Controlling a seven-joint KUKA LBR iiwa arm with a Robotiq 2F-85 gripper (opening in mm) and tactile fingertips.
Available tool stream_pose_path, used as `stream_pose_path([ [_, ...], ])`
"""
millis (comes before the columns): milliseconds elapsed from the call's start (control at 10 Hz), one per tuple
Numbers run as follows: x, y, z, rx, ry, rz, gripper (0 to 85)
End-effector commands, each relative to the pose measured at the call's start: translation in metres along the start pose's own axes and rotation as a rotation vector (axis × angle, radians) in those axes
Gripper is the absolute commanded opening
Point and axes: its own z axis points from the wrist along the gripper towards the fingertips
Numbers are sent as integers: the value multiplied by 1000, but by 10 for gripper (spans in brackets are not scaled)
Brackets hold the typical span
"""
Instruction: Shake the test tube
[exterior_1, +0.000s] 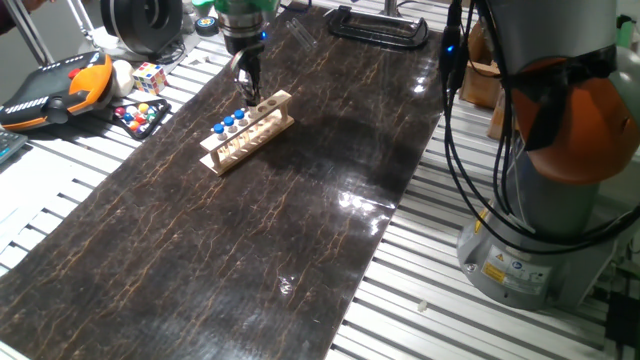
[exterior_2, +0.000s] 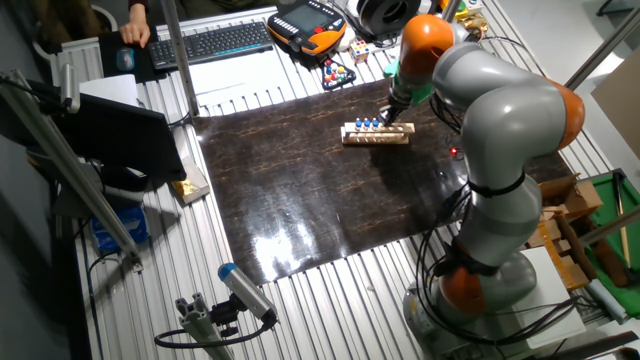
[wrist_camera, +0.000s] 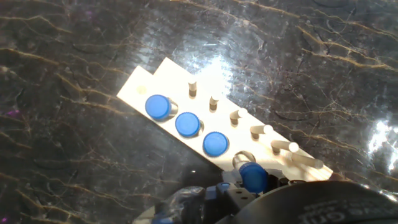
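Note:
A pale wooden rack (exterior_1: 248, 132) lies on the dark marble-patterned mat (exterior_1: 250, 240). It also shows in the other fixed view (exterior_2: 377, 135) and in the hand view (wrist_camera: 186, 87). Three blue-capped test tubes (wrist_camera: 188, 124) stand in a row in its holes. My gripper (exterior_1: 247, 90) hangs right over the rack's far end and is shut on a fourth test tube (wrist_camera: 254, 177). That tube's cap sits closer to the camera than the others, with the tube still partly in its hole (wrist_camera: 239, 160). The fingers are mostly hidden at the bottom of the hand view.
Left of the mat lie an orange teach pendant (exterior_1: 60, 88), a Rubik's cube (exterior_1: 149, 77) and a tray of coloured balls (exterior_1: 140, 117). A black clamp (exterior_1: 375, 22) lies at the mat's far end. The arm's base and cables (exterior_1: 540, 200) stand at the right.

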Motion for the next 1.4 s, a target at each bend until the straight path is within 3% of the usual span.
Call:
stream_pose_path([
  [0, 1, 0, -2, -2, 0, 2, 7],
  [1300, -2, 9, -49, 26, -26, 62, 7],
])
